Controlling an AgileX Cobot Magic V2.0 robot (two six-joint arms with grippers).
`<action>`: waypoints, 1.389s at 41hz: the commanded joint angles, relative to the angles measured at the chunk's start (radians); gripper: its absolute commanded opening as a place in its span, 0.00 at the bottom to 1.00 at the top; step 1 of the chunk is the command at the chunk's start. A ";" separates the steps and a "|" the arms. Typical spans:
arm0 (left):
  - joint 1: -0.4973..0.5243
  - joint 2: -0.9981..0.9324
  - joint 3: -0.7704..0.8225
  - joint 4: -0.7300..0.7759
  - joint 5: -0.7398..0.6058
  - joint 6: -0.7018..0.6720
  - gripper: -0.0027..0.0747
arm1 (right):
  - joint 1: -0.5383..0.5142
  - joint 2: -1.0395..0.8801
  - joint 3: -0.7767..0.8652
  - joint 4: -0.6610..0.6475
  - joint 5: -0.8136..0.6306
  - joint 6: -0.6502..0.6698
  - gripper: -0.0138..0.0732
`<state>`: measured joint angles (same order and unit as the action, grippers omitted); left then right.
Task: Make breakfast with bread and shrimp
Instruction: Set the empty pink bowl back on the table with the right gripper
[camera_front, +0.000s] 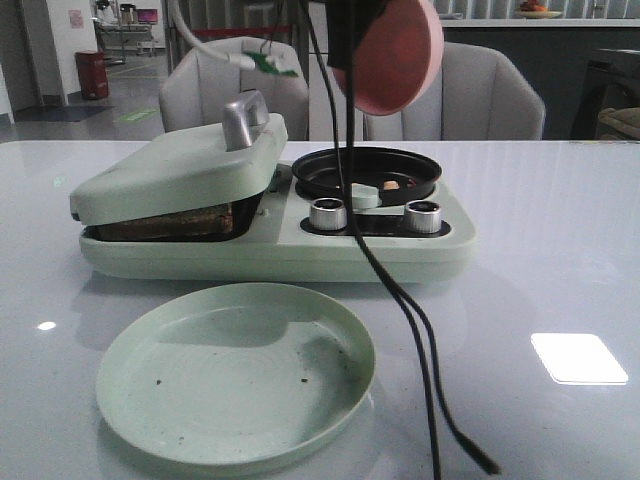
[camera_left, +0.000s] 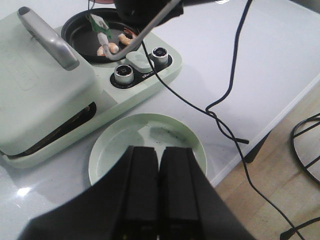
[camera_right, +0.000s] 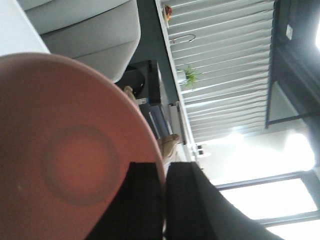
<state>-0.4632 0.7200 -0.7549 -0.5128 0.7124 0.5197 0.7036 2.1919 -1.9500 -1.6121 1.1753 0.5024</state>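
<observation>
The bread (camera_front: 170, 222) shows only as a brown edge under the shut lid (camera_front: 180, 165) of the pale green breakfast maker. Small pale pink-orange shrimp (camera_left: 112, 47) lie in its round black pan (camera_front: 365, 172); one shrimp (camera_front: 391, 185) shows in the front view. My right gripper (camera_right: 164, 170) is shut on the rim of a pink bowl (camera_right: 65, 150), and holds the bowl (camera_front: 395, 55) tipped on edge high above the pan. My left gripper (camera_left: 160, 150) is shut with nothing in it, above the near side of a pale green plate (camera_left: 150, 132).
The empty green plate (camera_front: 235, 375), with a few dark crumbs, lies in front of the maker. Two silver knobs (camera_front: 328, 214) (camera_front: 423, 216) face forward. Black cables (camera_front: 400, 300) hang from the right arm down across the maker to the table. The table's edge (camera_left: 280, 112) is near.
</observation>
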 joint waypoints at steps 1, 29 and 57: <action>0.001 -0.003 -0.030 -0.037 -0.068 -0.008 0.16 | -0.021 -0.179 -0.037 0.082 0.159 -0.016 0.19; 0.001 -0.003 -0.030 -0.037 -0.068 -0.008 0.16 | -0.836 -0.821 0.832 1.534 -0.274 -0.318 0.19; 0.001 -0.003 -0.030 -0.037 -0.068 -0.008 0.16 | -0.889 -0.633 0.999 1.767 -0.556 -0.482 0.39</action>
<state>-0.4632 0.7200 -0.7549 -0.5128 0.7124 0.5197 -0.1796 1.5776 -0.9277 0.1463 0.6357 0.0500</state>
